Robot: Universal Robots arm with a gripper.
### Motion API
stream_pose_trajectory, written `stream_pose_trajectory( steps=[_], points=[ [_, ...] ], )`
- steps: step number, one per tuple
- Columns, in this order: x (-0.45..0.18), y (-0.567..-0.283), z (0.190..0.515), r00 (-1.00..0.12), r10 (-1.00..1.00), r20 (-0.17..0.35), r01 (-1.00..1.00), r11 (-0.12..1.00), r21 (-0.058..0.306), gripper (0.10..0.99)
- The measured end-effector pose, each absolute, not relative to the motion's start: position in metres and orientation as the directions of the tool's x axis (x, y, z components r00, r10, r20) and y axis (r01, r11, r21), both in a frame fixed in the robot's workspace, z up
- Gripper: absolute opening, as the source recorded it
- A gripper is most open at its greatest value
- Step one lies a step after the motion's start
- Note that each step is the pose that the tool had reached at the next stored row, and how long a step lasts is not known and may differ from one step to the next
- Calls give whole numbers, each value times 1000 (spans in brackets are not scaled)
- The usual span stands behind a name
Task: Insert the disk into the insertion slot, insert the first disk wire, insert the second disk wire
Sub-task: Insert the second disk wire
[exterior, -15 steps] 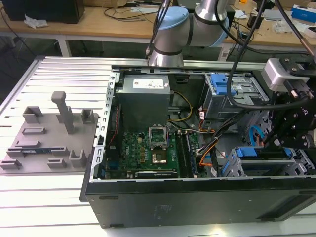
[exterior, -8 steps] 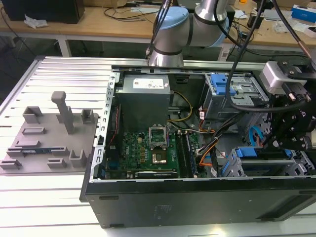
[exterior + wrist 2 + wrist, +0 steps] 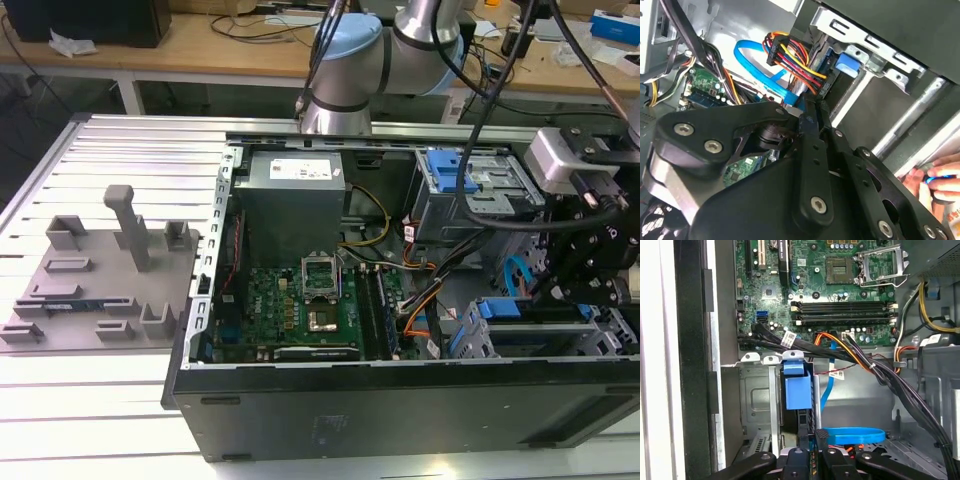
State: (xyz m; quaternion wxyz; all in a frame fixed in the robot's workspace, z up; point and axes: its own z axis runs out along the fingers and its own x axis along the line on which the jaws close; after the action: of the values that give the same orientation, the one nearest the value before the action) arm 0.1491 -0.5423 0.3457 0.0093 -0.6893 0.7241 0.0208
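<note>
Blue-framed disk [image 3: 796,390] seated in insertion slot [image 3: 757,405], claw [image 3: 810,457] just beside

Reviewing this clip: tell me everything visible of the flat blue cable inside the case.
The flat blue cable is a thin, glossy, bright-blue plastic ribbon. In the first wrist view it drops from near the edge of the motherboard, then lies in a flattened loop low in the case beside the pincer. In the second wrist view it arcs past a red-yellow-black wire bundle. Whether the pincer holds it is unclear.
</note>
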Motion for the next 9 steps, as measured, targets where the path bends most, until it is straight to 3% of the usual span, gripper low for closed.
stream_pose_trajectory(
  steps=[2, 9],
  points=[
    [149, -542, 359, -49, -998, -40, -999, 49, 17, 161],
    [147, -542, 357, -49, -998, -33, -999, 49, 17, 161]
  ],
)
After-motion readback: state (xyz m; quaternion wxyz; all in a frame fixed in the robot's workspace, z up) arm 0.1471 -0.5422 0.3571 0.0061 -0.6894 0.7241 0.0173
